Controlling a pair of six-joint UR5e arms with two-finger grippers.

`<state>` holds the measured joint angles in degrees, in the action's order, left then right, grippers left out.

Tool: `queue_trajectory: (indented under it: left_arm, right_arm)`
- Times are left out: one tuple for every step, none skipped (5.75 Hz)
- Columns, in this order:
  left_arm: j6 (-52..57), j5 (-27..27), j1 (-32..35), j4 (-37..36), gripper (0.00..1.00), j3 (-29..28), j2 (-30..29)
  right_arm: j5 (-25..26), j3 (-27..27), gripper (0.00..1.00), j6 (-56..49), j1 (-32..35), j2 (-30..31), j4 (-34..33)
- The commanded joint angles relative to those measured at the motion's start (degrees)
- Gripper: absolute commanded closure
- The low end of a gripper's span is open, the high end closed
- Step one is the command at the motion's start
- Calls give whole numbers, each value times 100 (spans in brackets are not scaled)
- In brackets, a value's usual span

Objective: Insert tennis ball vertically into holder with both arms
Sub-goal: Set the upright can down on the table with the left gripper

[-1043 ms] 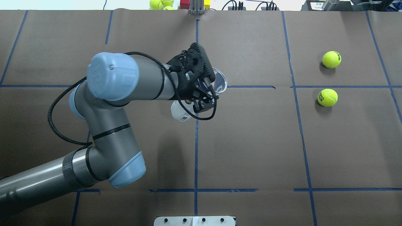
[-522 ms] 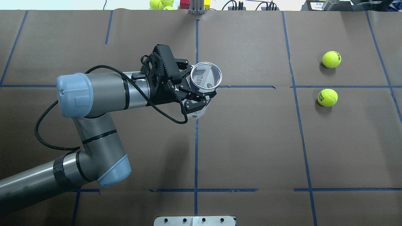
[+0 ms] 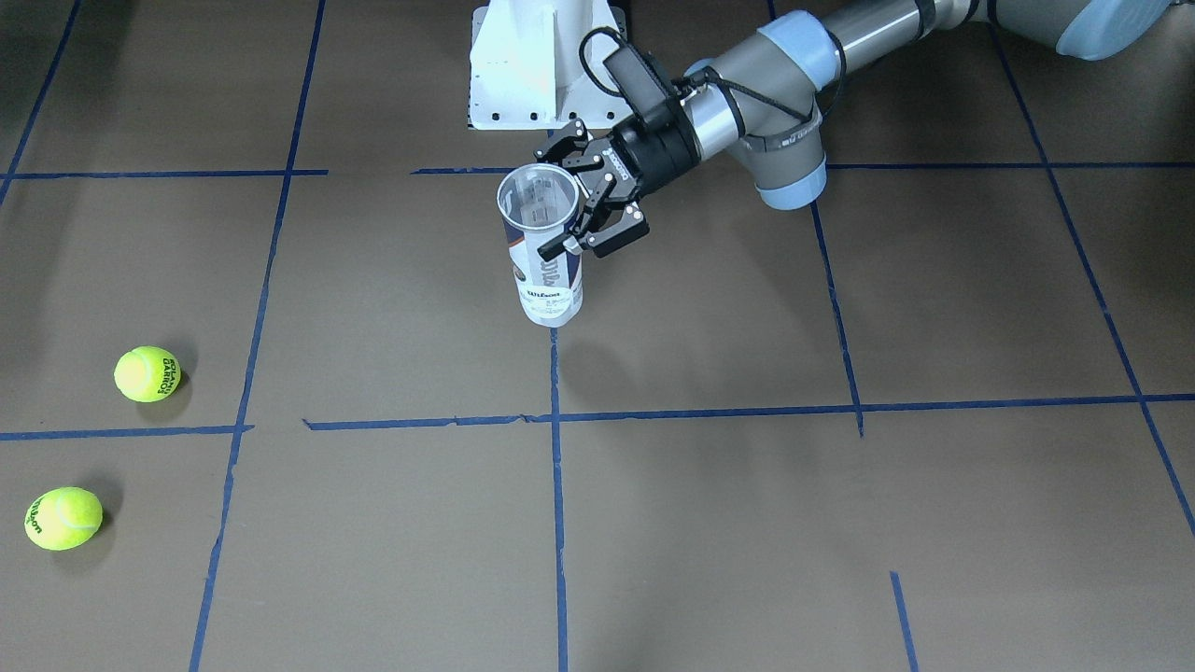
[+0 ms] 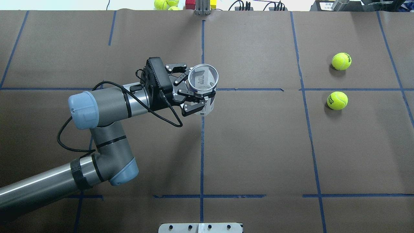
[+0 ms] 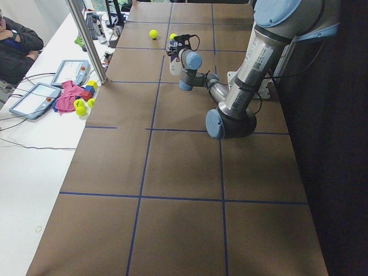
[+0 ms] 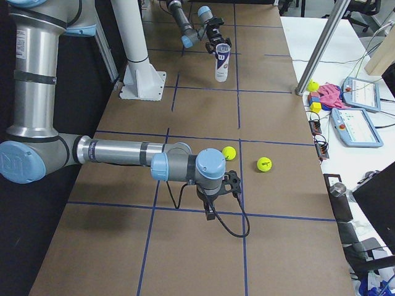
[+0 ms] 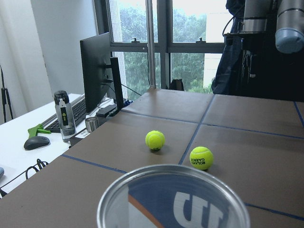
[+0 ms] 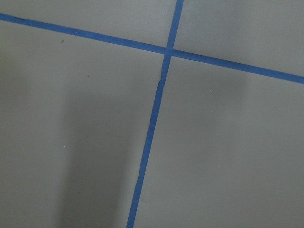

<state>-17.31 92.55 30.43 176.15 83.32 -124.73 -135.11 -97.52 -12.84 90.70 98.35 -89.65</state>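
Observation:
The holder (image 4: 203,78) is a clear tube with a silver rim and a white-and-navy label. It is held upright in the air, open mouth up, above the table's middle, and also shows in the front view (image 3: 546,252) and the right view (image 6: 222,61). My left gripper (image 4: 197,90) is shut on its upper part from the side. Its rim (image 7: 173,199) fills the bottom of the left wrist view. Two tennis balls (image 4: 341,61) (image 4: 337,100) lie on the right side. My right gripper (image 6: 219,197) points down near the balls (image 6: 229,153); it is open.
The white pedestal base (image 3: 537,65) stands at the robot's edge. More balls (image 4: 165,4), coloured blocks and a metal post (image 4: 202,8) sit at the far edge. A side table holds tablets (image 6: 361,92). The right wrist view shows only brown table and blue tape (image 8: 152,118).
My left arm has turned the holder from tilted to upright and shifted it a little to the left. The two balls have not moved.

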Motion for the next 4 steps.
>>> queue_trajectory:
  left_arm:
    - [8, -167, -28, 707, 34, -639, -8]
    - [8, -176, -89, 997, 34, -903, -43]
    - [8, -176, -98, 1043, 33, -1001, -52]
    - [8, -176, -194, 1044, 33, -1072, -60]
  right_arm:
    - [2, -4, 0, 0, 0, 0, 0]
    - [2, 5, 0, 0, 0, 0, 0]
    - [2, 5, 0, -8, 0, 0, 0]
    - [2, 5, 0, -8, 0, 0, 0]
